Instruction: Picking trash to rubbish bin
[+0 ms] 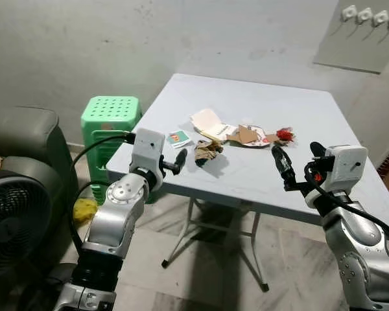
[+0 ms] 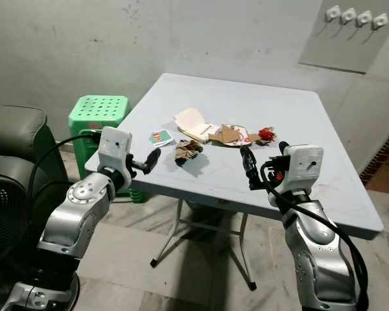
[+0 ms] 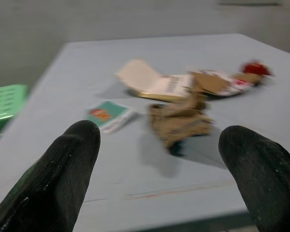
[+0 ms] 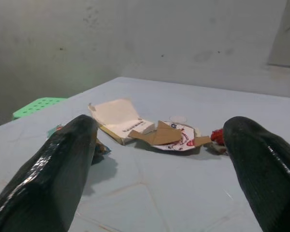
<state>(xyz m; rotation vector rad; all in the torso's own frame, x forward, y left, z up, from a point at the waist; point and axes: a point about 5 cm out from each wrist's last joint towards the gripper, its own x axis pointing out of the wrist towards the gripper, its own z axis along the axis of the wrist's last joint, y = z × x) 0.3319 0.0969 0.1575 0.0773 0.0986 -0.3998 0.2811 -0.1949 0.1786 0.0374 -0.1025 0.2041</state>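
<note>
I have both arms raised at the near edge of the table (image 1: pixel 324 123), and the trash lies in a loose row across its middle. The nearest piece to my left gripper (image 1: pixel 179 161) is the crumpled brown paper (image 1: pixel 207 151). It lies just ahead of the fingertips, between them in the left wrist view, so a short forward reach should bring it into the jaws. These jaws stand wide apart and hold nothing.

Beside the paper, toward my left, is a small green card (image 1: pixel 179 138). Behind it lies an open cardboard box (image 1: pixel 209 124), with its long side running across the table, then torn cardboard pieces (image 1: pixel 248 135) and a red wrapper (image 1: pixel 284 135) at the right end of the row.

My right gripper (image 1: pixel 298 160) is also spread open and empty. It hovers over the table edge, nearer to the red wrapper and the torn pieces, so I judge each arm has its own side.

A green plastic stool (image 1: pixel 111 115) stands left of the table. I cannot make out any rubbish bin.
</note>
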